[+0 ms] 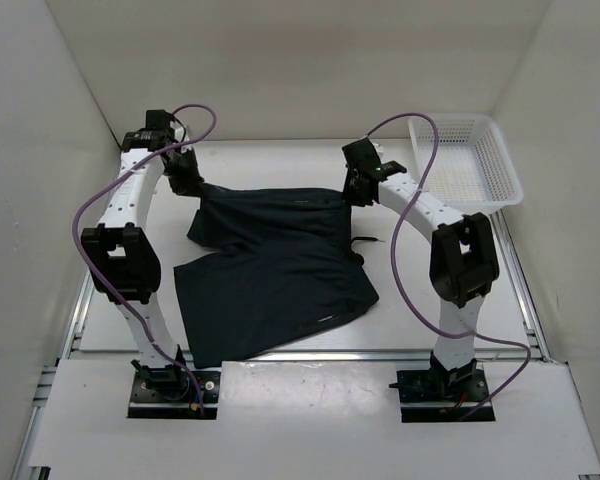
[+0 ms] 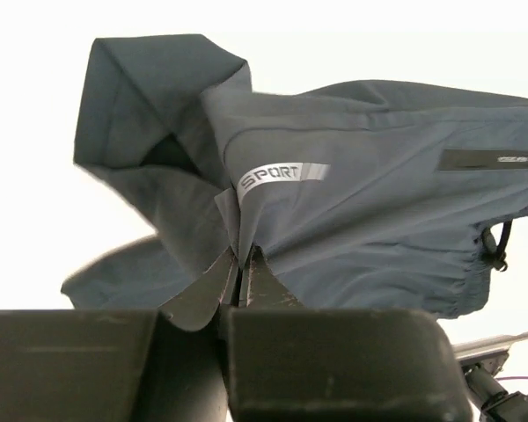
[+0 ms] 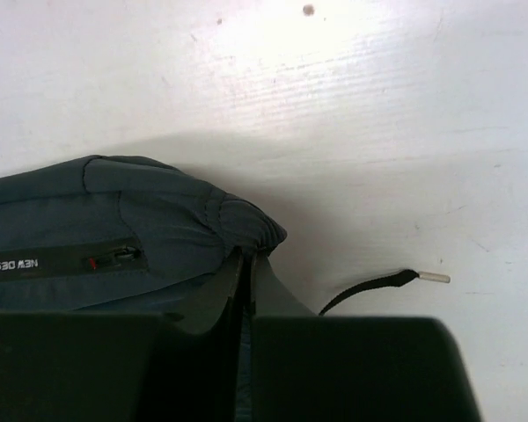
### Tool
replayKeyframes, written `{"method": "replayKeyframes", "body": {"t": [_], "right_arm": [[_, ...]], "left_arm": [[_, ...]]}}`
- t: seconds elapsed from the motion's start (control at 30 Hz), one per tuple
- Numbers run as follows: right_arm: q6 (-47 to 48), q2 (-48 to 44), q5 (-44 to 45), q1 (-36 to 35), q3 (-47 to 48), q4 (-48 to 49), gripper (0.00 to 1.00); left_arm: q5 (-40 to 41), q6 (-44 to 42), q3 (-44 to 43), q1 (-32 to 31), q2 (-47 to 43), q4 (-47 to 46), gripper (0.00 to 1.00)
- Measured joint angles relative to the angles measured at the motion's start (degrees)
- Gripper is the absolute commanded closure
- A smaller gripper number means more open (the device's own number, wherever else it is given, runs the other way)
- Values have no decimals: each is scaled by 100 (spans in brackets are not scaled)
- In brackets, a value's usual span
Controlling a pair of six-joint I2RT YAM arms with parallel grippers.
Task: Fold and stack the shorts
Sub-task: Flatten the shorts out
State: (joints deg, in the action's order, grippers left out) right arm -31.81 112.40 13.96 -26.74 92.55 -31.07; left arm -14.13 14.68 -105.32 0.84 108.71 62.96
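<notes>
**Step in hand: spreading the shorts out flat, far edge gripped.**

1. The shorts (image 1: 275, 265) lie on the bench (image 1: 280, 160) between the two arms. Most of the cloth is spread toward the near left. The far edge is drawn in a line between the two hands.
2. The left hand (image 1: 187, 180) is at the far left corner of the cloth. Its fingers (image 2: 257, 280) are pressed together on a pinch of fabric just below a printed "SPORT" label (image 2: 280, 174).
3. The right hand (image 1: 358, 190) is at the far right corner. It is closed on a gathered, elasticated edge. A loose drawstring (image 3: 378, 286) trails on the bench just to the right.

**Next move (judgement).** Both hands should probably release the gripped edge together and let the cloth settle on the bench. Both arms need matched height and pace. Otherwise the soft cloth is likely to skew or bunch.

**Containers.** A white mesh basket (image 1: 502, 165) stands at the far right corner of the bench, well apart from the shorts. Nothing is visible inside it.
</notes>
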Motion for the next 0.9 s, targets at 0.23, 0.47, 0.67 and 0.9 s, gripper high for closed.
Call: {"method": "replayKeyframes", "body": {"t": [0.23, 0.47, 0.67, 0.9], "right_arm": [[-153, 227, 476, 90, 376, -2, 100], [-179, 693, 658, 492, 1062, -221, 51], [-4, 282, 717, 511, 295, -181, 53], [127, -643, 527, 466, -949, -179, 57]], "left_arm": [[37, 94, -2347, -203, 1615, -26, 40], [234, 195, -3724, -278, 2887, 138, 0], [474, 212, -2175, -175, 2065, 138, 0], [802, 227, -798, 111, 992, -46, 73]]}}
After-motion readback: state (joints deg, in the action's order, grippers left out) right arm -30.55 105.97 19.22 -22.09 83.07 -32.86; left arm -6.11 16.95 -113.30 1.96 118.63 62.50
